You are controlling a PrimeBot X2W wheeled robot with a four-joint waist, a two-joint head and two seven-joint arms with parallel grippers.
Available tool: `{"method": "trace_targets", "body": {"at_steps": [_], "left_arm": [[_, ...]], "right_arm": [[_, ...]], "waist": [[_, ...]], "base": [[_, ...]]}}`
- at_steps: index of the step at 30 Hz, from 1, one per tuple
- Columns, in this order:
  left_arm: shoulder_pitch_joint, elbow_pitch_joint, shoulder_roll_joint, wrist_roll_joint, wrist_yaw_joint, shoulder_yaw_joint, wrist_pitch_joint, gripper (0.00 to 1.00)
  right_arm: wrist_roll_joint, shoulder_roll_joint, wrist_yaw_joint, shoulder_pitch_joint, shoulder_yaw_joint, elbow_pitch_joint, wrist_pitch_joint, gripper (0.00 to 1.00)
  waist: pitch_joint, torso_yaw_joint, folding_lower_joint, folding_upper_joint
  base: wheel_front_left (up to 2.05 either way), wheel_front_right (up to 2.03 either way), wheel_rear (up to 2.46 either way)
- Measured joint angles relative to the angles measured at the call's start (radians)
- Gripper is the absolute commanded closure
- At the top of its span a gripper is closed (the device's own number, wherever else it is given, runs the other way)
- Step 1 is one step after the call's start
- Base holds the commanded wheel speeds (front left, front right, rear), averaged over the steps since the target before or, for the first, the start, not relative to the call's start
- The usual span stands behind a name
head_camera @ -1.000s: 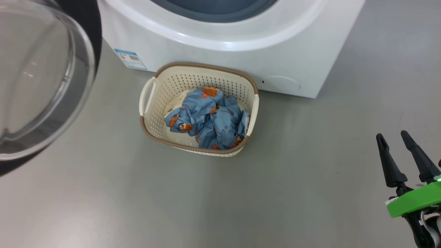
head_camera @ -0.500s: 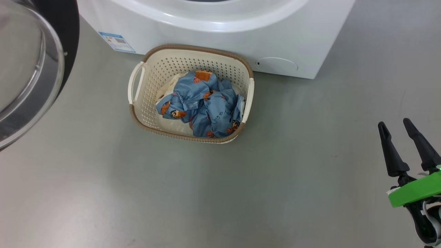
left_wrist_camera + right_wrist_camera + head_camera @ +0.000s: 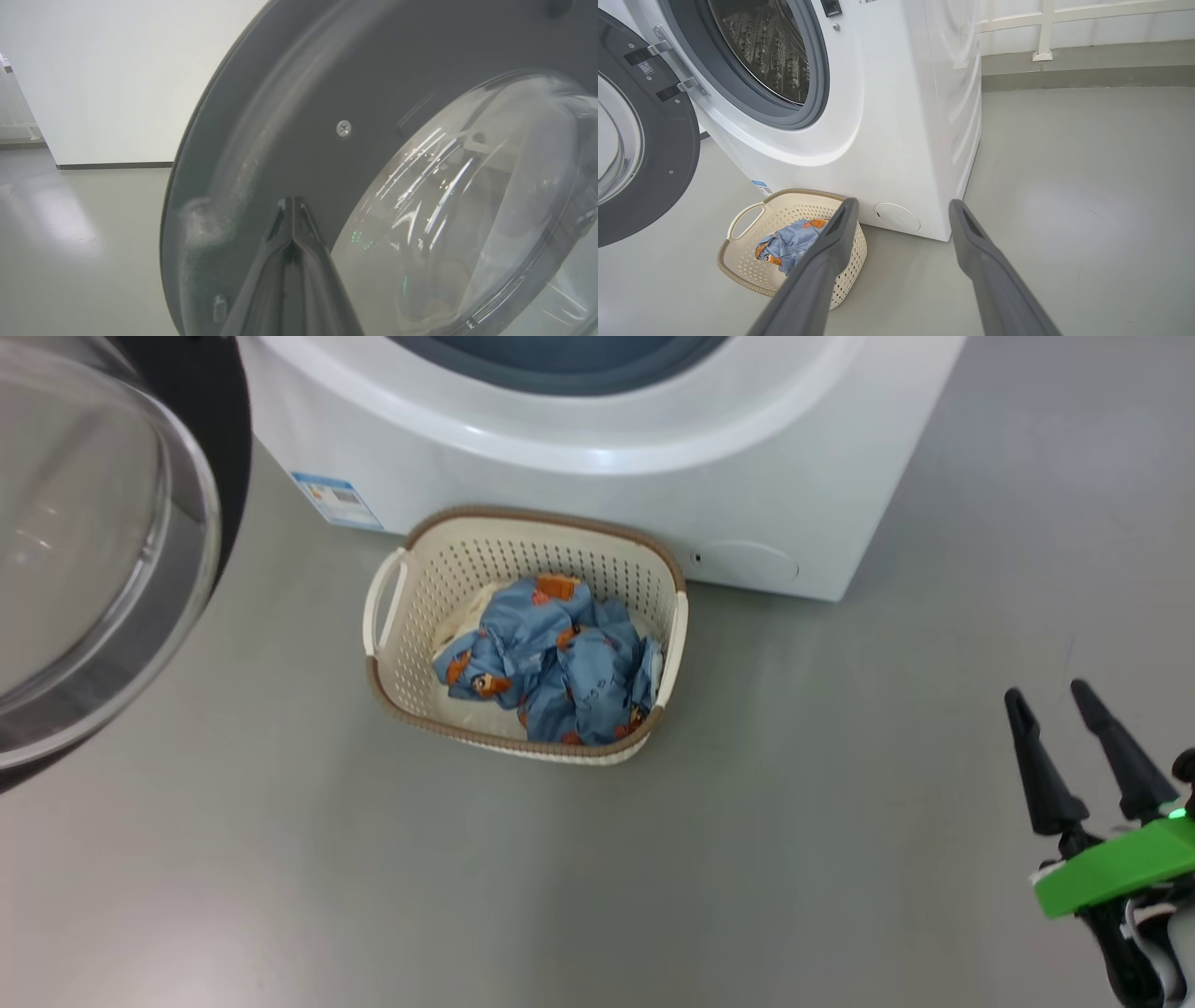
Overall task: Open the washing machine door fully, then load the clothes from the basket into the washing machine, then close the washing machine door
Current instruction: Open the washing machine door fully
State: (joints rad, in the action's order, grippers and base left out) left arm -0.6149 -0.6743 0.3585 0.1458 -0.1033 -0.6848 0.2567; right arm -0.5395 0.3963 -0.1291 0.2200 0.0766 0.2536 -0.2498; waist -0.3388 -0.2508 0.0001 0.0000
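Here, blue label sticker [image 3: 336, 500] on washing machine [image 3: 607, 513], print unreadable, left tool [image 3: 290, 203] pinched together, right tool [image 3: 1047, 691] spread wide.

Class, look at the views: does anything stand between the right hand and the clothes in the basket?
Nothing visible does. The open right hand hangs right of the basket, with only grey floor between, and the clothes lie uncovered inside it.

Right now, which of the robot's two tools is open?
The right tool, its fingers spread apart; the left tool is pinched shut, facing the washing machine door.
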Motion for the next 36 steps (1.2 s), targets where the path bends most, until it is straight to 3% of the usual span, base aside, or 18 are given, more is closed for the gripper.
{"method": "trace_targets", "body": {"at_steps": [6,8,13,14,15,16,17,27,36], "left_arm": [[0.124,0.069,-0.060,0.001,-0.019,0.012,0.000,1.00],[0.158,0.090,-0.078,0.006,-0.025,0.019,0.000,0.93],[0.254,0.145,-0.111,0.042,-0.025,0.092,0.000,0.51],[0.278,0.161,-0.116,0.052,-0.025,0.121,0.000,0.29],[0.300,0.172,-0.119,0.059,-0.025,0.151,0.000,0.29],[0.321,0.184,-0.122,0.063,-0.025,0.172,0.000,0.09],[0.340,0.199,-0.128,0.075,-0.026,0.188,0.000,0.00],[0.464,0.337,-0.157,0.142,-0.026,0.352,0.000,0.00],[0.536,0.426,-0.173,0.149,-0.026,0.533,0.000,0.00]], "right_arm": [[0.000,-0.020,0.000,-0.055,0.006,0.009,0.000,0.00],[0.000,-0.024,0.000,-0.067,0.005,0.012,0.000,0.00],[-0.002,-0.033,0.000,-0.085,0.005,0.016,0.000,0.00],[-0.002,-0.033,0.000,-0.091,0.003,0.016,0.000,0.00],[-0.005,-0.035,0.000,-0.099,0.002,0.016,0.000,0.00],[-0.008,-0.035,0.000,-0.106,0.002,0.017,0.000,0.00],[-0.008,-0.035,0.000,-0.113,0.002,0.017,0.000,0.00],[-0.008,-0.050,0.000,-0.149,-0.019,0.018,0.000,0.00],[-0.008,-0.061,0.000,-0.163,-0.029,0.016,0.000,0.00]], "waist": [[0.068,-0.007,0.0000,0.0000],[0.090,-0.011,0.0000,0.0000],[0.140,-0.021,0.0000,0.0000],[0.149,-0.023,0.0000,0.0000],[0.158,-0.025,0.0000,0.0000],[0.166,-0.027,0.0000,0.0000],[0.174,-0.029,0.0000,0.0000],[0.235,-0.028,0.0000,0.0000],[0.259,0.023,0.0000,0.0000]], "base": [[0.00,0.00,0.00],[0.00,0.00,0.00],[0.00,0.00,0.00],[0.00,0.00,0.00],[0.00,0.00,0.00],[0.00,0.00,0.00],[0.00,0.00,0.00],[0.00,0.00,0.00],[0.00,0.00,0.00]]}}
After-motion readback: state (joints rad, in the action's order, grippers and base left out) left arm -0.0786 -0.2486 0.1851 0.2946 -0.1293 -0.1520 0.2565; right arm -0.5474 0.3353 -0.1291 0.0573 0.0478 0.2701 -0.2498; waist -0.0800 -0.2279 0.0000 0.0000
